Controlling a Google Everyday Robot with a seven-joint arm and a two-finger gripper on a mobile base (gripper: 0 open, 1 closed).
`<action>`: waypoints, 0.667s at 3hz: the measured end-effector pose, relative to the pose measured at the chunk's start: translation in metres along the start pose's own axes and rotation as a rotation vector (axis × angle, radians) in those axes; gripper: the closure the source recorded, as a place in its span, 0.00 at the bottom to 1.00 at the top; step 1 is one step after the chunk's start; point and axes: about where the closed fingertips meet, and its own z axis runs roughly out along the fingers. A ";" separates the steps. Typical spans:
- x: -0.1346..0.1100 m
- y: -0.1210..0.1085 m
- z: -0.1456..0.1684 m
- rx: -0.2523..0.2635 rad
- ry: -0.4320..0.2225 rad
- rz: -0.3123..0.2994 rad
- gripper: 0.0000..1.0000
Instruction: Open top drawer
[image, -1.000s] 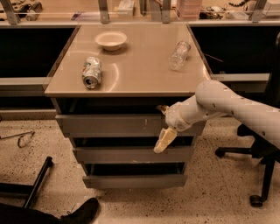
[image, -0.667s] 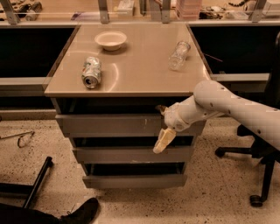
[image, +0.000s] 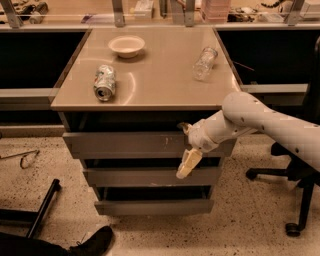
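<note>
The top drawer (image: 125, 145) is the widest grey front of three under the tan cabinet top, with pale scratch marks (image: 167, 142) right of centre. A dark gap shows above its upper edge. My gripper (image: 186, 145) reaches in from the right on a white arm and sits at the drawer front's right part. One finger (image: 184, 127) is up at the drawer's top edge. The other pale finger (image: 186, 164) hangs down in front of the drawer face, so the fingers stand apart. The inside of the drawer is hidden.
Two narrower grey drawer fronts (image: 150, 176) lie below. On the cabinet top (image: 160, 75) lie a crushed can (image: 104, 82), a white bowl (image: 126, 45) and a clear plastic bottle (image: 205, 63). An office chair base (image: 295, 200) stands at right; a black bar (image: 42, 207) lies on the floor at left.
The gripper has shifted very slightly left along the drawer front. The drawer looks the same.
</note>
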 end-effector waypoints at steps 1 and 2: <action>0.002 0.010 -0.003 -0.025 -0.003 0.008 0.00; 0.003 0.023 -0.011 -0.040 -0.019 0.023 0.00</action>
